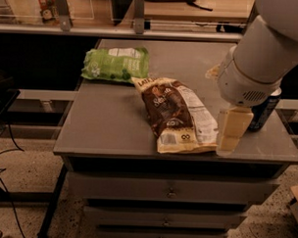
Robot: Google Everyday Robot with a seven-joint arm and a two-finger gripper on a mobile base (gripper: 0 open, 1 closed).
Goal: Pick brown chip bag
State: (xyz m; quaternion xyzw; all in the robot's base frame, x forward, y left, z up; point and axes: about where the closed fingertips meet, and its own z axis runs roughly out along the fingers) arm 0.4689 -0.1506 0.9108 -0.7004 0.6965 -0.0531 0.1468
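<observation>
The brown chip bag (172, 113) lies flat on the grey tabletop (109, 124), near the front edge, with its dark brown front and white label panel facing up. My gripper (231, 131) hangs from the big white arm (261, 56) that comes in from the upper right. It is low over the table, just right of the bag's lower right corner, and apart from the bag. It holds nothing that I can see.
A green snack bag (114, 64) lies at the back left of the table. A blue soda can (263, 112) stands at the right, mostly hidden behind the arm. Drawers (171, 193) sit under the tabletop. A shelf rail runs along the back.
</observation>
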